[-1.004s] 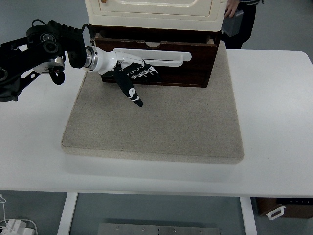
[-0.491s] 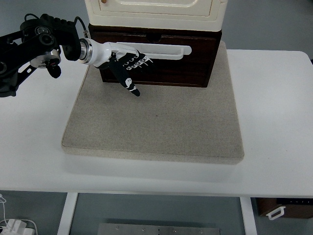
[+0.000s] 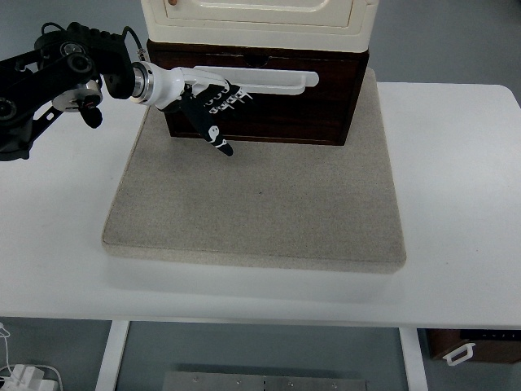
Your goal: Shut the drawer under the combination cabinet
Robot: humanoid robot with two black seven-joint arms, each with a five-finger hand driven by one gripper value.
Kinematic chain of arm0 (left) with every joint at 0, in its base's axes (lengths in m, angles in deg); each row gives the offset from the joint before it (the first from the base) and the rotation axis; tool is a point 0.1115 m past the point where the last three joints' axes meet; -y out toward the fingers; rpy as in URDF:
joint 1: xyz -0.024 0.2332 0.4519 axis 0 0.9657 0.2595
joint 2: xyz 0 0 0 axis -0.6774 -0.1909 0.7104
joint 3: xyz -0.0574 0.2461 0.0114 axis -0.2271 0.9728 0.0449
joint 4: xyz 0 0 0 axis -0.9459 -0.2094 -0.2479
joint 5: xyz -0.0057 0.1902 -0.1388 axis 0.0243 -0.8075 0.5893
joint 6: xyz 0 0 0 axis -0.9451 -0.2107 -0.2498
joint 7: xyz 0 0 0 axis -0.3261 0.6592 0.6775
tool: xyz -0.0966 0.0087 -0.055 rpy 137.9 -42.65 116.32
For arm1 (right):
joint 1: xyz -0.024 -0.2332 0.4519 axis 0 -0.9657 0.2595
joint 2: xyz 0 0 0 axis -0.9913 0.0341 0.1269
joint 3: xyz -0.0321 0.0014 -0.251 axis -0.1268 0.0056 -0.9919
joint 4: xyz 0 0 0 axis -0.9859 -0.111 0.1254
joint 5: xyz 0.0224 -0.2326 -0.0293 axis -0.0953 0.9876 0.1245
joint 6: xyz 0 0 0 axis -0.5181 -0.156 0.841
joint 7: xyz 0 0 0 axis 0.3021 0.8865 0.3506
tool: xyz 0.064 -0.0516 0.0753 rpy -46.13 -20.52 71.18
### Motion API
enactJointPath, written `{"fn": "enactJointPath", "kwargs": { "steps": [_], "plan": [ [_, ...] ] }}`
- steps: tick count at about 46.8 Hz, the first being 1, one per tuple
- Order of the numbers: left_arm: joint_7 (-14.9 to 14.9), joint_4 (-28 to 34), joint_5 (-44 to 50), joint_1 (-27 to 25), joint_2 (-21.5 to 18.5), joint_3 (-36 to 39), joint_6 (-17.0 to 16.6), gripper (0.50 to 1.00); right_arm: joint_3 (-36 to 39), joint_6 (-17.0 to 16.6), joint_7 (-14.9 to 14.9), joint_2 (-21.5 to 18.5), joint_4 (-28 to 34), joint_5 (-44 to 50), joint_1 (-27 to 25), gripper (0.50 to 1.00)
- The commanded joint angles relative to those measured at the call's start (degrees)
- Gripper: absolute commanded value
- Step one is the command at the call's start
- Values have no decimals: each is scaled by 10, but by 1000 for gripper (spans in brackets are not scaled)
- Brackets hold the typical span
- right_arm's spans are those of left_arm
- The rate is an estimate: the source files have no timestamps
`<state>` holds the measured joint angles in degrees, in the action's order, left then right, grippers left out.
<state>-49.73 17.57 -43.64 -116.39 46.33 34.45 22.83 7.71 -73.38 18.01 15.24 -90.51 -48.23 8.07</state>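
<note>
A dark brown drawer [image 3: 281, 102] with a long white handle [image 3: 269, 79] sits under the cream cabinet [image 3: 259, 23] at the back of the grey mat. Its front stands flush with the cabinet's front. My left hand [image 3: 210, 110] lies flat against the drawer's left front, fingers stretched out and holding nothing, the thumb pointing down toward the mat. The black left arm [image 3: 57, 77] comes in from the left edge. The right arm does not show.
The cabinet and drawer stand on a grey mat [image 3: 260, 204] on the white table [image 3: 456, 187]. Under the table at the lower right a brown box [image 3: 476, 346] shows.
The drawer, open a second ago, has been pushed back under the cabinet by my left hand. The person at the top right has left the picture.
</note>
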Motion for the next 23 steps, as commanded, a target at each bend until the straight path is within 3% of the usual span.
{"fn": "enactJointPath", "kwargs": {
  "steps": [1,23],
  "plan": [
    [-6,16,3,0,-1,-1,15,1000,0,0,0,0,0,0,0,952],
    [-16,123,35,6,4,-118,25,1000,0,0,0,0,0,0,0,952]
  ]
}}
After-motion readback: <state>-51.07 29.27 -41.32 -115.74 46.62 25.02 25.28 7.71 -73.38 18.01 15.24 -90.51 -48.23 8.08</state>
